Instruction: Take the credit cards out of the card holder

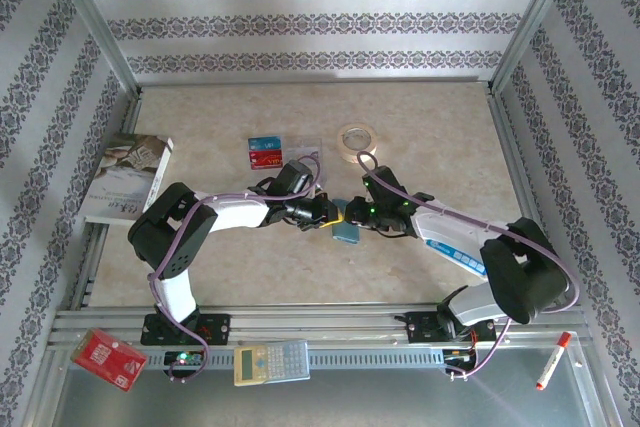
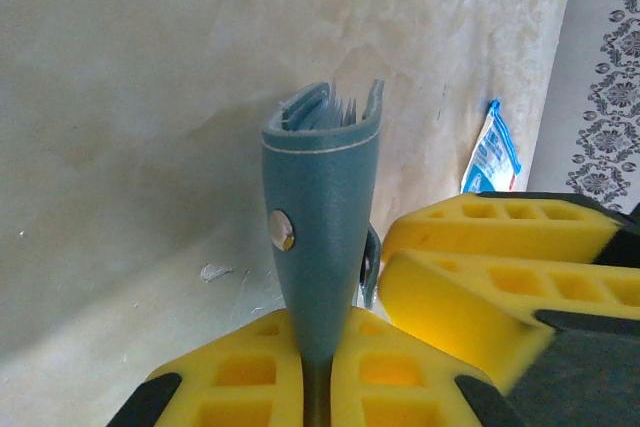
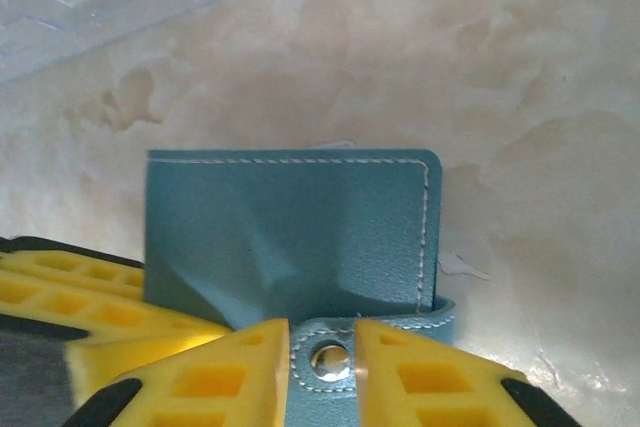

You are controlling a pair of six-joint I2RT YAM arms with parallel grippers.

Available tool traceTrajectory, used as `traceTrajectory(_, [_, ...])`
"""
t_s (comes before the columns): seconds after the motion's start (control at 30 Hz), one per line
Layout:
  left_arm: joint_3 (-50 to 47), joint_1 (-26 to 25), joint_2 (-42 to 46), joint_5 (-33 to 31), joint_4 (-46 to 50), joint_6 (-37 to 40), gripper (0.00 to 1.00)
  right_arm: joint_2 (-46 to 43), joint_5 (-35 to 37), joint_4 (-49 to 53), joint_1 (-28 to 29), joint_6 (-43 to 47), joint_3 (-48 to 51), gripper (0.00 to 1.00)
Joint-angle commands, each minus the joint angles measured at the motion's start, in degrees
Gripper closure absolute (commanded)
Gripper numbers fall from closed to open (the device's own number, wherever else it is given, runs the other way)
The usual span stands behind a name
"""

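The teal-blue card holder [image 1: 348, 234] hangs between both grippers at the table's middle. In the left wrist view it stands edge-on [image 2: 320, 207], with my left gripper [image 2: 318, 337] shut on its lower edge. Thin card edges [image 2: 340, 107] show in its slightly spread top. In the right wrist view its flat stitched panel [image 3: 290, 237] faces me, and my right gripper [image 3: 325, 342] is part open around the strap with the metal snap [image 3: 328, 360]. From above, the left gripper [image 1: 325, 213] and right gripper [image 1: 352, 215] nearly touch. A blue card [image 1: 262, 143] and a red card [image 1: 268, 158] lie behind them.
A tape roll [image 1: 355, 139] sits at the back centre and a booklet [image 1: 128, 177] at the left. On the front rail are a red patterned board [image 1: 110, 359], a calculator [image 1: 270, 362] and a red marker [image 1: 552, 360]. A blue-and-white packet [image 2: 490, 152] lies near the wall.
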State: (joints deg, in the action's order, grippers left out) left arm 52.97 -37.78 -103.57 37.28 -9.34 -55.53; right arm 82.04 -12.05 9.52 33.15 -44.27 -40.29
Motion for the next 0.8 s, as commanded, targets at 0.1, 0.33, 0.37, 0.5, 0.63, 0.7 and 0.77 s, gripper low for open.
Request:
traceTrajectory(0.1, [2.33, 0.11, 0.96, -0.19, 0.69, 1.65, 1.0, 1.75, -1.54, 0.58, 1.66, 1.18, -1.0, 0.7])
traceTrajectory(0.33, [2.06, 0.07, 1.87, -0.92, 1.38, 2.03, 1.0, 3.58, 6.13, 7.88, 1.67, 1.73, -2.31, 0.86])
traceTrajectory(0.37, [2.21, 0.07, 1.98, -1.13, 1.89, 2.24, 1.0, 3.46, 7.44, 9.0, 1.59, 1.82, -2.65, 0.88])
traceTrajectory(0.5, [2.4, 0.07, 2.01, -2.44, 4.19, 3.04, 1.0, 1.75, 12.56, 12.63, 1.56, 1.33, -3.12, 0.94])
traceTrajectory(0.63, [3.17, 0.07, 1.61, -3.35, 6.62, 4.06, 1.0, -0.04, 15.73, 14.78, 1.05, -0.15, -2.22, 0.99])
traceTrajectory(0.7, [3.24, 0.07, 1.38, -3.1, 6.55, 4.2, 1.0, -0.56, 15.9, 15.07, 0.78, -0.72, -1.77, 0.96])
traceTrajectory(0.77, [3.43, 0.07, 1.13, -2.82, 6.44, 4.1, 1.0, -0.48, 14.98, 14.53, 0.61, -0.73, -1.63, 0.91])
